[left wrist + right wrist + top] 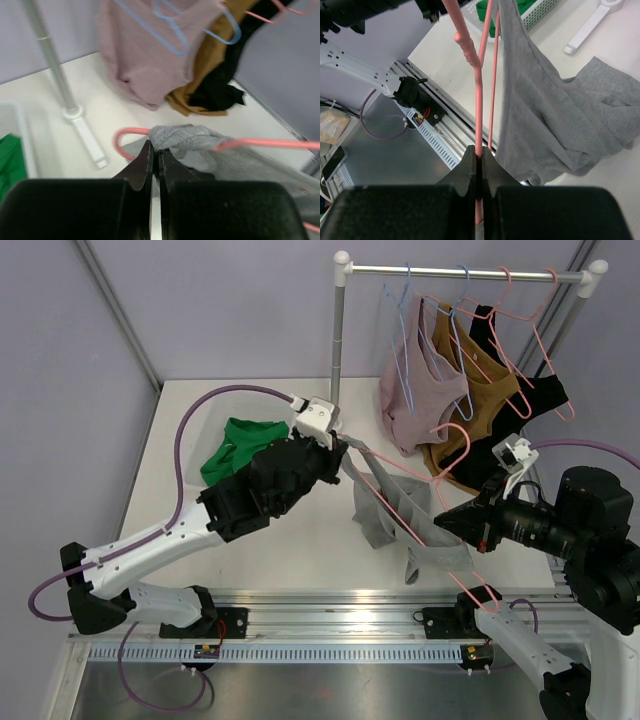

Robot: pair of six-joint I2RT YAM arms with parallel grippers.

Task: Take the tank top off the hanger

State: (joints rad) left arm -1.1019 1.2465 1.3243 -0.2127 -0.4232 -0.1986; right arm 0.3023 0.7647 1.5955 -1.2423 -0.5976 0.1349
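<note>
Two arms reach over the white table, with a clothes rack standing at its far side. The left arm stretches diagonally toward the middle. The right arm comes in from the right edge.

Three tops hang bunched on the rack's right half: mauve, ochre and black, on blue and pink hangers.

The grey tank top is off the rack, between the two grippers. It is strung over the table near its front edge and still threaded on a pink hanger. One strap end is lifted at the left. The body sags to the table and droops toward the front rail. In the right wrist view the fabric hangs beside the hanger wire, most of it to the wire's right.

A green cloth lies in a white basket at the table's left, behind the left arm.

The left gripper has its fingers pressed together. In its wrist view the tips pinch the bunched grey fabric where it wraps the hanger's curved end.

The right gripper is clamped on the hanger's thin pink wire. The wire rises straight out from between its closed fingers.
</note>
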